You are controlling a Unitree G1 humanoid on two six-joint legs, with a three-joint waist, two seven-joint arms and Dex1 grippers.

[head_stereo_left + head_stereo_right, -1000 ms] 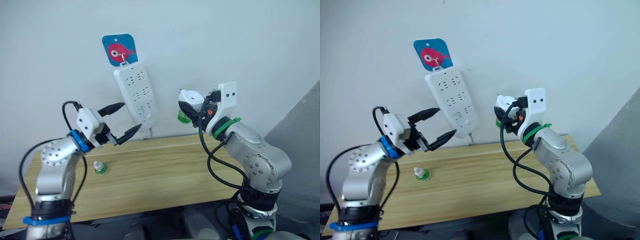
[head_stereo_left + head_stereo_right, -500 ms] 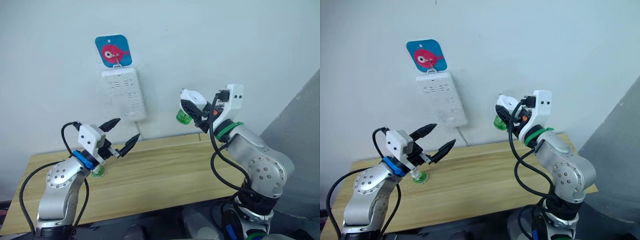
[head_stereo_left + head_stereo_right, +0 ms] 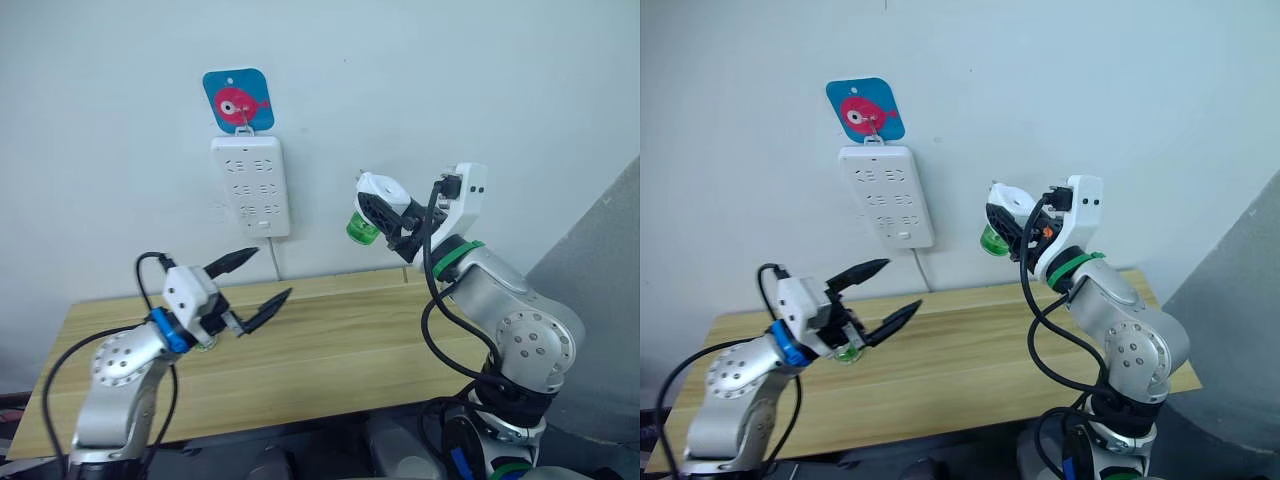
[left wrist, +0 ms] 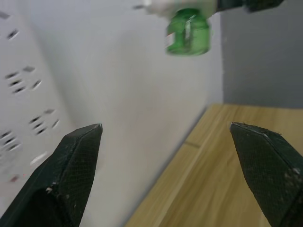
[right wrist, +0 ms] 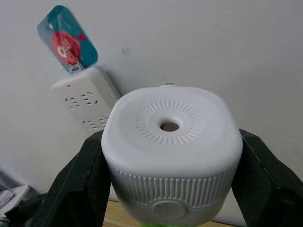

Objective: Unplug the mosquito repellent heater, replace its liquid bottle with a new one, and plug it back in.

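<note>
Heater: the small white rounded plastic mosquito repellent heater (image 5: 170,151), likely light, stiff and slick, is being clamped at its sides by the right gripper (image 3: 400,225).
Bottle: its green liquid bottle (image 3: 361,230) is being offered as the next hold.
Left gripper (image 3: 255,285): being held wide apart, empty.

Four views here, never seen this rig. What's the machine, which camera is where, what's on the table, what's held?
It is a humanoid robot with two arms, each ending in a two-finger gripper. Two pictures come from the eyes of its head camera; the other two from cameras on each wrist. The right gripper is shut on the white heater, green bottle screwed beneath, held up off the wall. The left gripper hangs open above the wooden table, where a second green bottle stands. A power strip hangs on the wall.
</note>
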